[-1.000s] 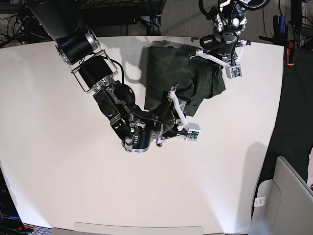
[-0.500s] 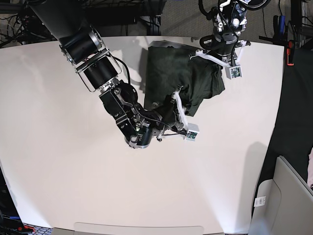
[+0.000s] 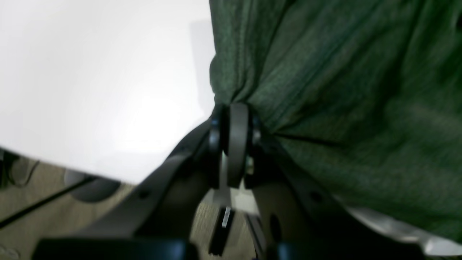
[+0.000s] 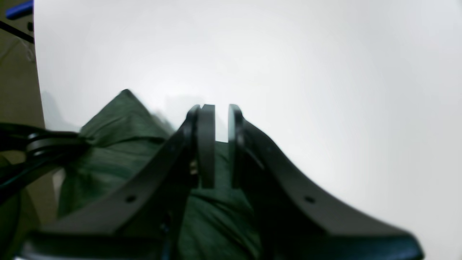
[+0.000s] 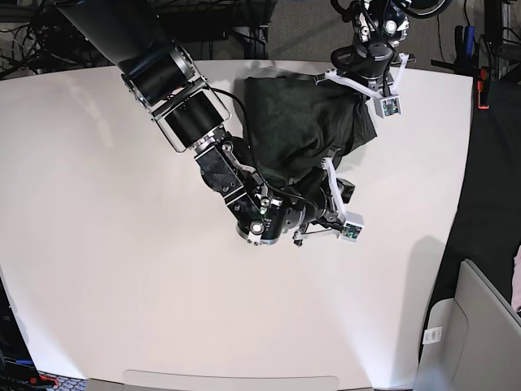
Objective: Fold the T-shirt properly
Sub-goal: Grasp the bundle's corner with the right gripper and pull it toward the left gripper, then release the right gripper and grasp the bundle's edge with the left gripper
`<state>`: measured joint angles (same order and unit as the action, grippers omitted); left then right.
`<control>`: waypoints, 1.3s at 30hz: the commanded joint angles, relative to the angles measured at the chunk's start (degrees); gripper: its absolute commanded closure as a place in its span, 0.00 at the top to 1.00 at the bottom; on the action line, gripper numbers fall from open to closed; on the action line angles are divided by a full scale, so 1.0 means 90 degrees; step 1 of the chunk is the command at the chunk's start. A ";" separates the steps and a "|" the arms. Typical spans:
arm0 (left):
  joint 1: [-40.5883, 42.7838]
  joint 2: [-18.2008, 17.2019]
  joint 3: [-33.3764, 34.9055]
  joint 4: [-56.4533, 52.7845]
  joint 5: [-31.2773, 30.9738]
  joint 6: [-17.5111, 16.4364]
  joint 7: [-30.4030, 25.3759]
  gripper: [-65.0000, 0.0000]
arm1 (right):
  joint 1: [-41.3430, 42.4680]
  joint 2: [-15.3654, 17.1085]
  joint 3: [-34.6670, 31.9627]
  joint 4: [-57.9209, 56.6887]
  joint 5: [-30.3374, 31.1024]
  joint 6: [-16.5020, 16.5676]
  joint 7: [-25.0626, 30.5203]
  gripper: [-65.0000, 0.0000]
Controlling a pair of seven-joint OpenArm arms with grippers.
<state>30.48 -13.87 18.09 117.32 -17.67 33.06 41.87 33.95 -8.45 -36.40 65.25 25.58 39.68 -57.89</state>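
- The T-shirt (image 5: 301, 130), dark olive-green and bunched into a rumpled heap, is seen lying on the white surface (image 5: 122, 285), up toward that surface's far edge.
- The left end effector (image 3: 231, 119) is clamped tight on a gathered pinch of the T-shirt's fabric; in the left wrist view creases are pulled into a fan that runs straight into the closed jaws.
- In the base view that same left end effector (image 5: 358, 81) is found at the heap's far corner, right by the far edge of the surface.
- The right end effector (image 4: 216, 144) is shown with its jaws drawn nearly together, only a narrow slit being left between the pads.
- Through the upper part of that slit the white surface is visible; lower down green cloth lies behind the pads, and whether any fabric is actually pinched cannot be told.
- From the base view the right end effector (image 5: 330, 191) is placed at the near edge of the T-shirt, with cloth draped against it.
- The rest of the surface around the T-shirt is seen as plain white.
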 commanded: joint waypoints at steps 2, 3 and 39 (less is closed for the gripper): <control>0.0135 0.0012 0.0007 0.0137 0.0054 0.0024 -0.0310 0.01 | 0.0178 -0.0061 0.0035 0.0041 0.0083 0.0035 0.0107 0.08; 0.0174 0.0012 -0.0002 0.0137 0.0064 0.0024 -0.0388 0.01 | 0.0169 -0.0061 0.0035 0.0061 0.0171 0.0035 0.0029 0.08; -0.1370 0.0002 -0.1106 0.0176 0.0025 -0.3825 -0.0476 0.33 | -0.0408 0.1139 0.2350 0.0579 0.2193 0.0035 -0.1114 0.31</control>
<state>18.41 -13.65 8.25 117.93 -17.45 -1.80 38.15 28.60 2.09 -15.46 69.23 43.92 39.66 -68.97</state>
